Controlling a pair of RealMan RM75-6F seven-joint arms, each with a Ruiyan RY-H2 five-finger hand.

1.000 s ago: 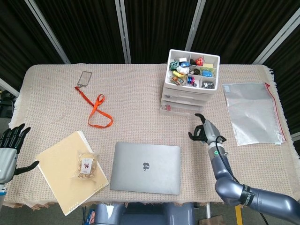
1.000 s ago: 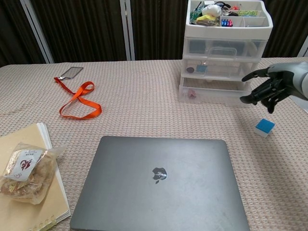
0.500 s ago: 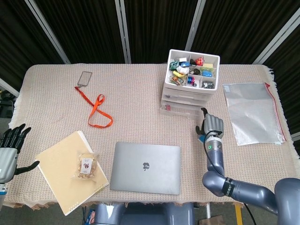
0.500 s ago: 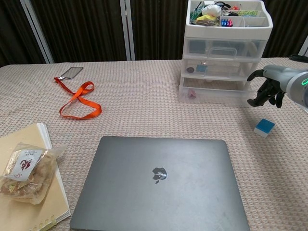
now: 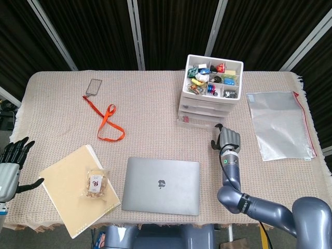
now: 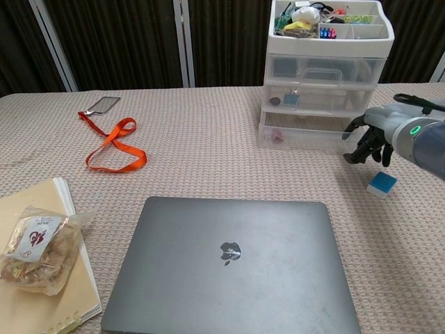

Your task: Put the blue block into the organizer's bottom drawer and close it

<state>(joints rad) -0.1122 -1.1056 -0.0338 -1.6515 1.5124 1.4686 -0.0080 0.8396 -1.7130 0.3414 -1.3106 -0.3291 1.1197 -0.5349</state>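
Observation:
The white organizer (image 6: 327, 69) stands at the back right, its bottom drawer (image 6: 306, 137) sticking out slightly further than the two above. The blue block (image 6: 382, 184) lies on the cloth to the right of that drawer; the head view does not show it. My right hand (image 6: 372, 136) hovers at the drawer's right front corner, back up, fingers apart and hanging down, holding nothing. The block sits just below and to the right of it. In the head view the right hand (image 5: 228, 139) is just in front of the organizer (image 5: 210, 91). My left hand (image 5: 11, 165) is spread at the lower left edge.
A closed grey laptop (image 6: 233, 261) lies in the front middle. A notebook with a snack bag (image 6: 35, 247) is at the front left. An orange lanyard (image 6: 115, 142) and a phone (image 6: 103, 104) lie at the back left. A clear zip pouch (image 5: 280, 124) lies right of the organizer.
My right hand has come down toward the bottom drawer's right front corner, turning its back upward. The block, drawer and left hand have stayed put.

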